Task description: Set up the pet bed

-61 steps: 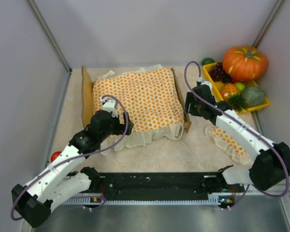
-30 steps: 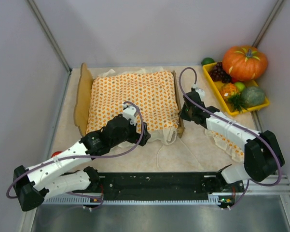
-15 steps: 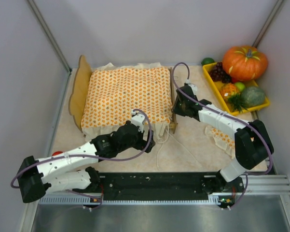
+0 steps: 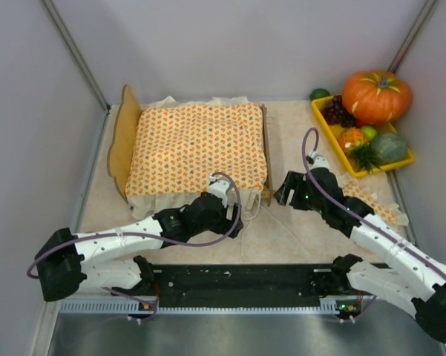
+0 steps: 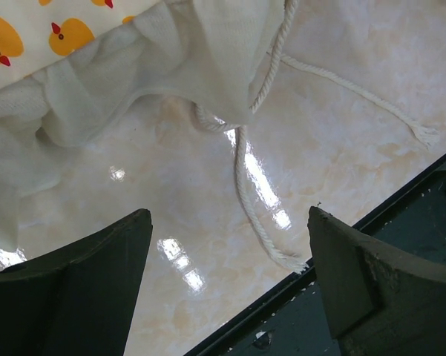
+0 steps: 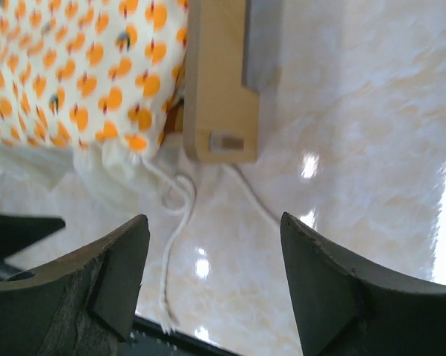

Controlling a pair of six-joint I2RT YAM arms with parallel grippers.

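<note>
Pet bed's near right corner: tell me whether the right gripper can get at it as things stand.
Probably yes. The right gripper hangs open just short of the pet bed corner, with bare table between; only a loose white cord lies nearby.

Two white-and-black arms with purple cables

The left arm [image 4: 111, 246] and right arm [image 4: 386, 239] have glossy white link shells between chunky black joint housings, each with a looping purple cable [image 4: 236, 194]. The left pincer [image 5: 228, 222] and right pincer [image 6: 213, 222] have broad, matt dark-grey wedge fingers [image 6: 334, 297] with faintly scuffed faces. Both arms rise from a black base rail [image 4: 237, 285] dotted with small pale screws.
</note>
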